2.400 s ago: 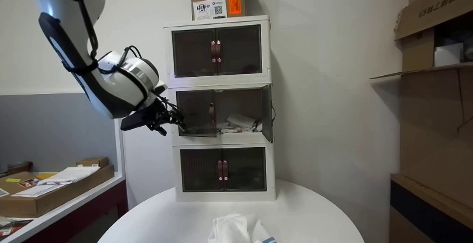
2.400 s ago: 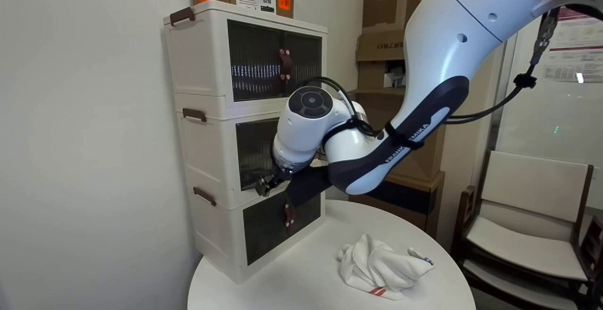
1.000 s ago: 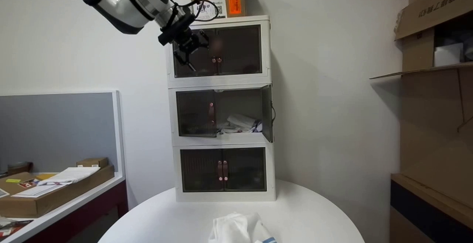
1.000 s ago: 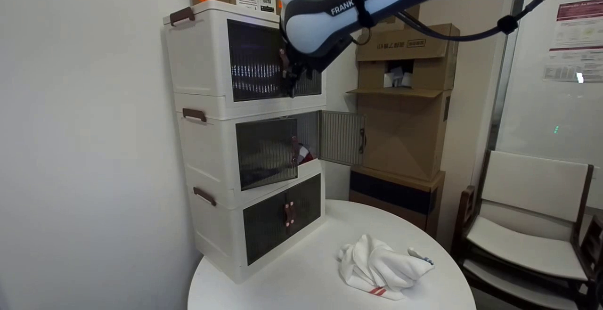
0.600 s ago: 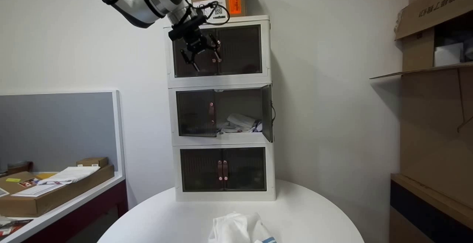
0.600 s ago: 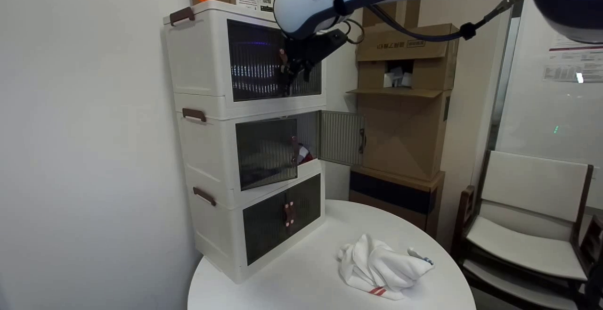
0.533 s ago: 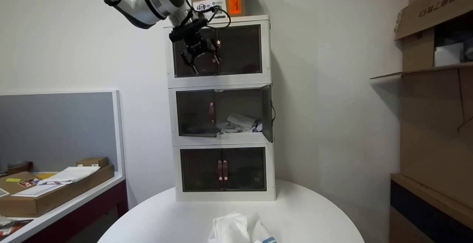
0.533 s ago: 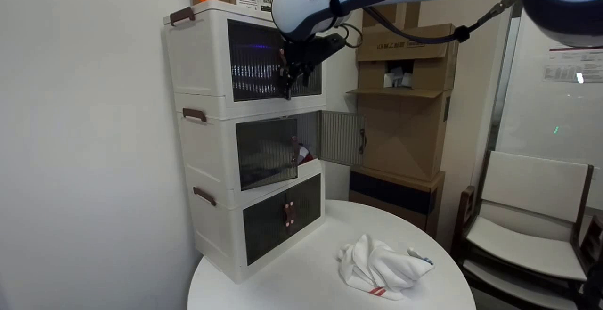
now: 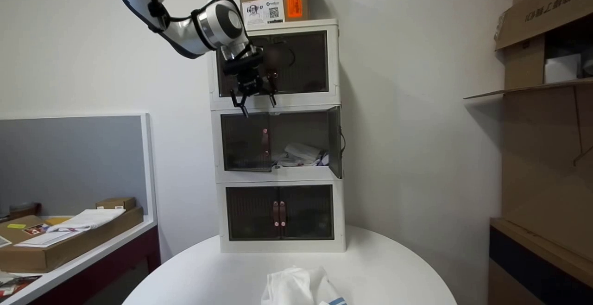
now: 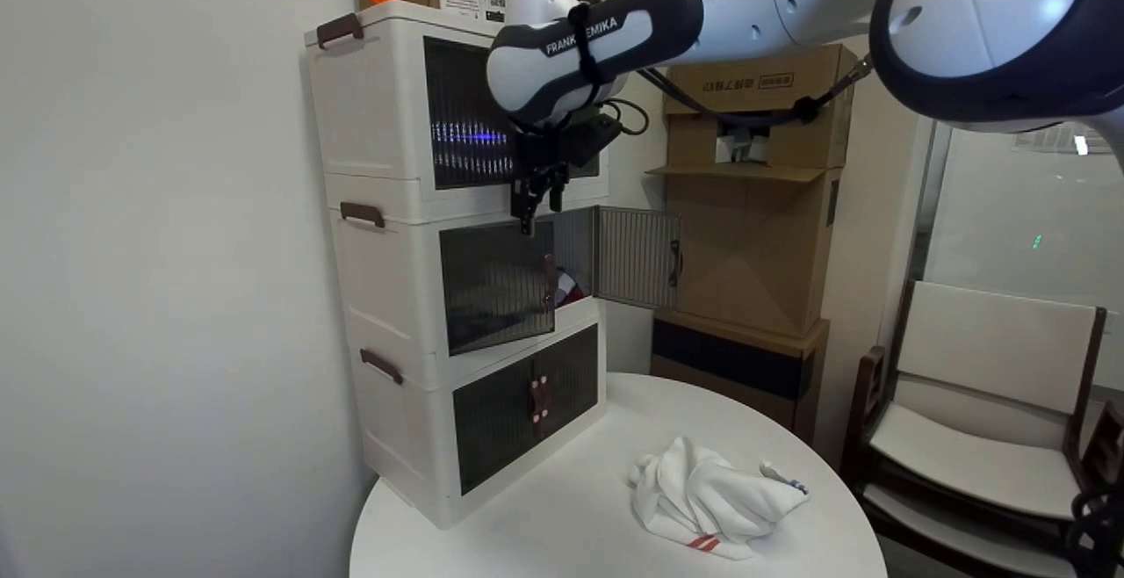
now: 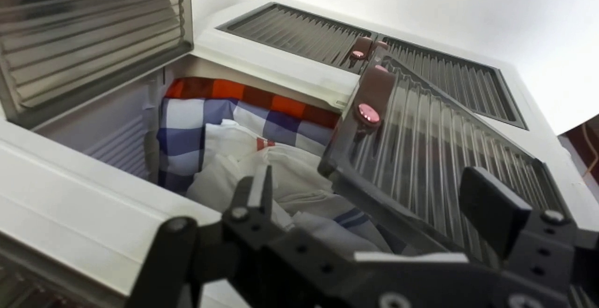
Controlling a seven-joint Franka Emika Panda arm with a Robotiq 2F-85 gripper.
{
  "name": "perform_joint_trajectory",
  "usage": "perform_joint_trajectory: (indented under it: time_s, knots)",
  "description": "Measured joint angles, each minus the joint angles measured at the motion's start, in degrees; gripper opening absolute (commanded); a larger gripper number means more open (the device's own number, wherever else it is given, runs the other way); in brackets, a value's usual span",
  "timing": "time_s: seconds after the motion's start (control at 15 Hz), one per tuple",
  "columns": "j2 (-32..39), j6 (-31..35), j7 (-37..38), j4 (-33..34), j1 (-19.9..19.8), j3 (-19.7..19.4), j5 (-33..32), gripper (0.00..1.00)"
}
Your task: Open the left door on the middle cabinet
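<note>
Hovering fingers-down before the cabinet stack, the gripper (image 9: 259, 109) is hanging near the top edge of the left door (image 9: 245, 142) in both exterior views. Jaws are standing well spread, holding nothing. The left door is sitting partly open on the middle cabinet (image 10: 382, 288), its handle edge jutting forward; the right door (image 10: 637, 257) is standing wider open. In the wrist view, one finger (image 11: 491, 205) is overlapping the left door's ribbed pane, the other the opening beside it; the angle is hiding whether either is touching. White cloth (image 11: 234, 163) and checked cloth (image 11: 185, 130) are lying inside. Upper cabinet (image 10: 364, 104) and lower cabinet (image 10: 404, 446) are sandwiching the middle one. A crumpled white towel (image 10: 702, 494) is resting on the round table (image 10: 527, 543).
</note>
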Motion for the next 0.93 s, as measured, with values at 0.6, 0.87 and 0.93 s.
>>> perform_joint_trajectory:
  time_s: [0.6, 0.87, 0.93]
  knots:
    - [1.9, 8.0, -9.5, -3.7, -0.2, 2.1, 4.0, 1.0]
    - [0.4, 7.8, -7.0, -7.3, 0.8, 2.7, 4.8, 1.0]
    - [-0.3, 7.7, -5.8, -8.2, 1.3, 2.7, 4.7, 1.0]
